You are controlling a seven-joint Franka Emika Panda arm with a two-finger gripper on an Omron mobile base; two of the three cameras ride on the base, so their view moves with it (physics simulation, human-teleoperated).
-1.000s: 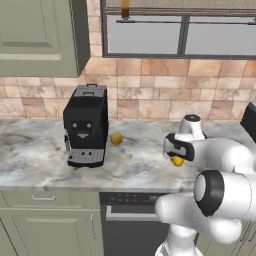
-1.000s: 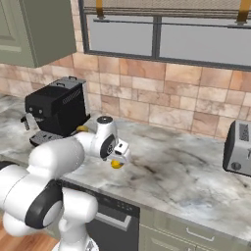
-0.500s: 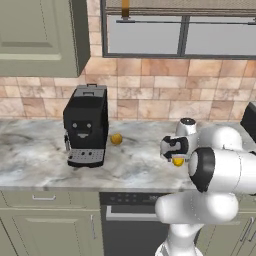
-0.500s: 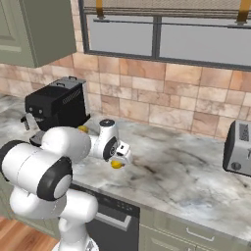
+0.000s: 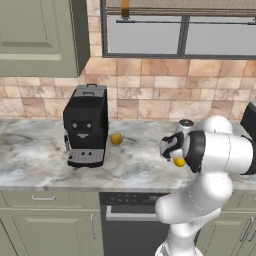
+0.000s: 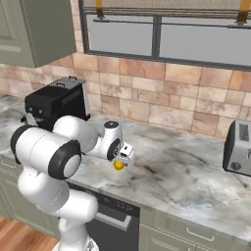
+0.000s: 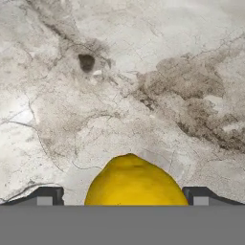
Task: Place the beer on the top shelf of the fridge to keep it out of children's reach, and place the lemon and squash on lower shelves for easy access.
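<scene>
Marbled grey stone counter (image 5: 35,155) carries everything. Well off to one side of the claw (image 7: 123,194) stands a boxy black coffee machine (image 5: 86,125). Directly beneath, between its spread, not yet clamped tips, sits the smooth bright yellow lemon (image 7: 135,182), seemingly centred for grasping.

A marbled counter (image 5: 35,160) runs below a tan tiled wall (image 5: 150,85), sage cabinets (image 5: 40,35) and a window (image 6: 162,39).

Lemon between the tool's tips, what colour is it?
Bright yellow lemon; the hand view shows it best.
</scene>
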